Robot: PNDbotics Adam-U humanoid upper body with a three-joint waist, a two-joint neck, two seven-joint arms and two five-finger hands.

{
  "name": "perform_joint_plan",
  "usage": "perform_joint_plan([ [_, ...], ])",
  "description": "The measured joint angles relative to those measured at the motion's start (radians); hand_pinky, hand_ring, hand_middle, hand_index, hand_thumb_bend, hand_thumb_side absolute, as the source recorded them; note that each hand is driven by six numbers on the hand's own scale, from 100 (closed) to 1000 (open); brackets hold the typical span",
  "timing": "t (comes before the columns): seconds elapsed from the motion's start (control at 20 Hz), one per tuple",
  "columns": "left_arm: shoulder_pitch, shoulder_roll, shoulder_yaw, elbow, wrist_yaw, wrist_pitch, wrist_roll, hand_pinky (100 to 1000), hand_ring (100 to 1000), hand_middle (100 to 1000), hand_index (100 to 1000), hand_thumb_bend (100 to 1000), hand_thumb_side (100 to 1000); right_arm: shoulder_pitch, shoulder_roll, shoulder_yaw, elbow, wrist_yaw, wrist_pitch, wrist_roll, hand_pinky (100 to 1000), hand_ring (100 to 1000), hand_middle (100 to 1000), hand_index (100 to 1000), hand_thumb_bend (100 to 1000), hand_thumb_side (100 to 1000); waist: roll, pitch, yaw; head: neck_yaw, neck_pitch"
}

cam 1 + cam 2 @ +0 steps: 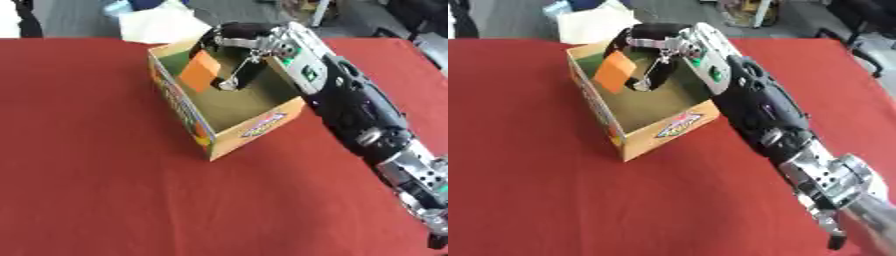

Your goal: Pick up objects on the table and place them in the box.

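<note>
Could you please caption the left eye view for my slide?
Right hand holds an orange block over the open cardboard box on a red table.

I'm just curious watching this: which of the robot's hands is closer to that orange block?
Right. The right hand is over the box, holding the orange block in curled fingers. The left hand shows in neither view.

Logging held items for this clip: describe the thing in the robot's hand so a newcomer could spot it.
On the red table stands an open cardboard box. Above its opening, the right hand pinches an orange cube, the only orange piece inside the box's walls.
</note>
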Motion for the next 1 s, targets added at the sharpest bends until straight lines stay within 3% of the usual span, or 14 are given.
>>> perform_joint_plan([
  [0.15, 0.0, 0.0, -0.004, 0.0, -0.004, 0.001, 0.001, 548, 814, 835, 763, 100, 566, 0.002, 0.0, 0.0, 0.001, 0.027, -0.012, 0.012, 841, 920, 838, 924, 354, 291, 0.002, 0.0, -0.002, -0.002, 0.0],
  [0.35, 0.0, -0.001, -0.006, 0.0, -0.009, 0.002, 0.001, 548, 815, 836, 763, 100, 566, 0.004, -0.001, -0.001, 0.007, 0.061, -0.023, 0.021, 849, 924, 845, 935, 383, 329, 0.005, 0.0, -0.005, -0.002, 0.0],
  [0.65, 0.001, -0.008, -0.011, 0.0, -0.013, 0.002, 0.001, 548, 815, 838, 762, 100, 566, 0.003, -0.005, -0.025, -0.002, 0.069, -0.022, -0.013, 834, 919, 800, 931, 343, 262, 0.005, 0.0, -0.008, -0.002, 0.0],
  [1.0, 0.01, -0.008, -0.011, 0.0, -0.014, 0.002, 0.001, 549, 816, 839, 762, 100, 566, -0.003, -0.035, -0.072, -0.084, 0.014, 0.01, -0.053, 832, 918, 784, 928, 331, 213, 0.008, -0.017, -0.018, 0.004, 0.006],
])
